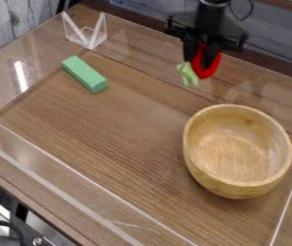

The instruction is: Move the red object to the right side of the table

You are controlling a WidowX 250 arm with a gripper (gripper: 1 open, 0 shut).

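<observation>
Along the left edge, low clear acrylic walls (20, 72) bordering a brown wood-grain table (104, 144). Near the back left corner, a small clear folded stand (85, 32), upright on the tabletop just inside the wall. A little in front of that, a green rectangular block (85, 74), lying flat and at a slant on the wood, well apart from everything else. Further right, toward the back of the table, a black gripper (206, 60) pointing steeply down from a dark arm that enters from the top edge. Between its fingers, the red object (207, 65), pinched narrowly with the jaws only slightly apart around it, red body largely covered by the fingers. Its light green leafy stub sticking out at the lower left of the grip. Held clear of the tabletop, up in the air above the wood, behind the bowl and not touching it. At the right, nearer the front, a wooden bowl (238, 151), round, upright, much larger than the held fruit, close to the right-hand acrylic wall. Inside of the bowl pale.
</observation>
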